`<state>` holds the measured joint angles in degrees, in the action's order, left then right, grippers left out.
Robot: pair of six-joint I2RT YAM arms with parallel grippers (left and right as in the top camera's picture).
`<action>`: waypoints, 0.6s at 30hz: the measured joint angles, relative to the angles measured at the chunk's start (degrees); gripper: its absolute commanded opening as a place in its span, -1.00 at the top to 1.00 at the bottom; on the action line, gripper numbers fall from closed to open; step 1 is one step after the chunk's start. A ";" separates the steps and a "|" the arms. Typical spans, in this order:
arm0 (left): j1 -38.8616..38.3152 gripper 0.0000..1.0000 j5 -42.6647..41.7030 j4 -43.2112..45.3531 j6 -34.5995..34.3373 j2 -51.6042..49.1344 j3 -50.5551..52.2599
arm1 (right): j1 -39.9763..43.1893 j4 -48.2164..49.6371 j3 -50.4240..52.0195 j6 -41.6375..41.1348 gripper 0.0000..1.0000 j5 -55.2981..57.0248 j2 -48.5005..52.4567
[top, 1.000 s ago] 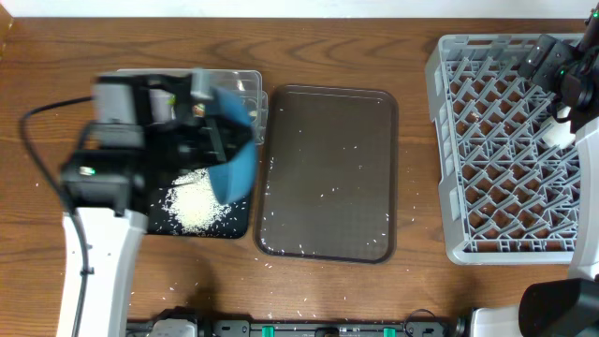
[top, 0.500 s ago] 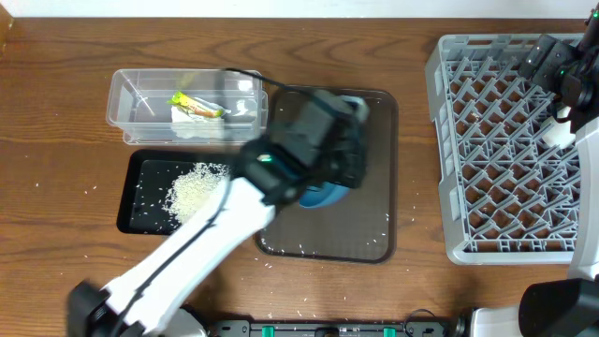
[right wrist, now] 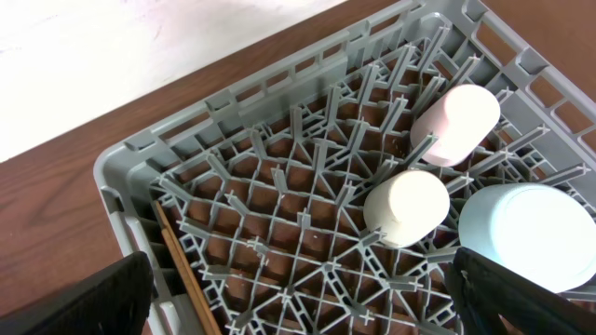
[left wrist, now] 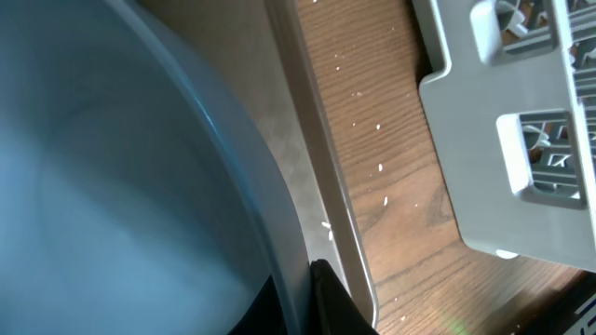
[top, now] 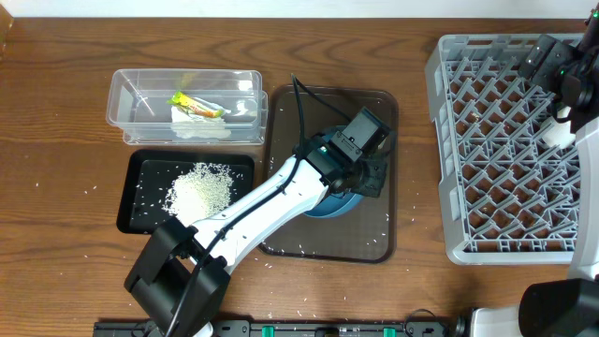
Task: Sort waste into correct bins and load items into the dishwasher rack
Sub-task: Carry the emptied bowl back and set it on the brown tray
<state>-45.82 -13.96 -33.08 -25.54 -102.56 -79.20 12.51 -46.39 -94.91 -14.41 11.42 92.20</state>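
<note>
**Swung across from dumping**

Clamping left pincer [top: 365, 180] on dark-blue round dish [top: 328, 204], now over brown serving tray [top: 374, 234], no longer tipped above shallow black rectangular tray [top: 140, 211]. Reaching diagonally across worktop [top: 56, 112]. Holding right pincer [right wrist: 303, 302] apart over grey lattice rack [top: 440, 140].

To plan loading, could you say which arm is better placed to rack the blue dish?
Left: the left gripper grips the blue dish above the brown tray; the right gripper hangs open over the rack.
</note>
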 measured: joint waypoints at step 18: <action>0.59 0.29 0.00 0.11 -0.17 0.94 0.00 | 0.00 -0.07 0.00 0.00 -0.98 0.00 0.00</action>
<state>-45.23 -13.96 -32.97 -25.71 -101.62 -79.20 12.51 -46.46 -94.91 -14.41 11.42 92.20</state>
